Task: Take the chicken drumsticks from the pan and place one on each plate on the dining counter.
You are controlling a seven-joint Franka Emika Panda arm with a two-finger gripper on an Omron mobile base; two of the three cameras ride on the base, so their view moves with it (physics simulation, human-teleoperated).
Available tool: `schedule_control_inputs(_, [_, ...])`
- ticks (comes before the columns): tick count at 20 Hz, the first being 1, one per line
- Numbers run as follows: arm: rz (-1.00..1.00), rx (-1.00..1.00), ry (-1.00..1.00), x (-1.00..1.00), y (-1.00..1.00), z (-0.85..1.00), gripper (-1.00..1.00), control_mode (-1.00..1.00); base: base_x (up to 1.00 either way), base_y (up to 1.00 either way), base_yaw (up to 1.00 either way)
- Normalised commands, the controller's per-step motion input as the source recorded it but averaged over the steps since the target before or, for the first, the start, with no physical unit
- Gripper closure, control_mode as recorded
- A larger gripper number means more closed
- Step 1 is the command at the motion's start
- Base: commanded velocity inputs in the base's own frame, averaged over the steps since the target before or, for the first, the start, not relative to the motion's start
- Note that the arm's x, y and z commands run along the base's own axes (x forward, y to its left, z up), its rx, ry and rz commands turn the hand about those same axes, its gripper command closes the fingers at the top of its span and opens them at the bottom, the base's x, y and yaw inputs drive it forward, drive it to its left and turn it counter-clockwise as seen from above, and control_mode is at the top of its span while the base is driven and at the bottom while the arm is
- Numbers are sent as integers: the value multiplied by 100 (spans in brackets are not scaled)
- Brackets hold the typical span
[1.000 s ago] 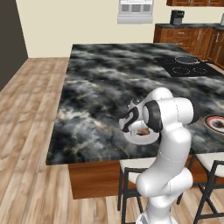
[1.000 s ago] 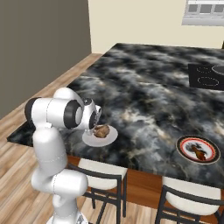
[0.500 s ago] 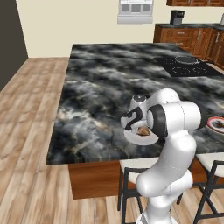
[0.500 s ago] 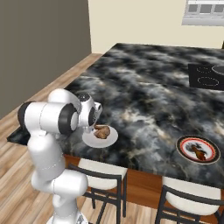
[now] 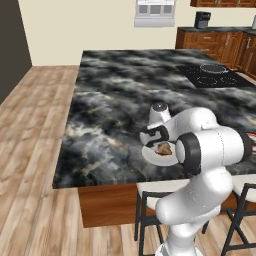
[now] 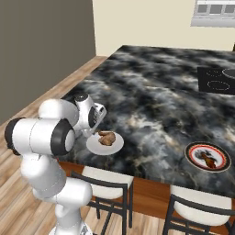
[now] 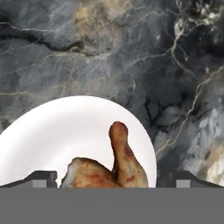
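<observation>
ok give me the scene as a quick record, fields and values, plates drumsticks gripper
white plate: near counter edge, holds one drumstick
patterned plate: further along the same edge, holds the second drumstick
gripper: open, just above the white plate's drumstick, holding nothing
dining counter: black-grey marble, carries both plates
cooktop: far end of the counter
task state: one drumstick on each plate

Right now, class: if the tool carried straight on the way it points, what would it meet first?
Most likely the chicken drumstick lying on the white plate, directly ahead between the open tool tips; the dining counter lies beneath. Depth is uncertain.
</observation>
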Motion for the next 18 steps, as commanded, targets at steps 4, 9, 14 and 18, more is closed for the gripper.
schedule_control_inputs(4, [-27, 2, 0, -67, -3, 33, -100, -100, 0, 0, 0])
schedule_control_inputs(9, [-39, 7, 3, -69, -8, 29, -100, -100, 0, 0, 0])
schedule_control_inputs(14, [-44, 16, 0, -85, -15, 19, -100, -100, 0, 0, 0])
schedule_control_inputs(18, [-38, 25, 0, -91, -21, 15, -100, -100, 0, 0, 0])
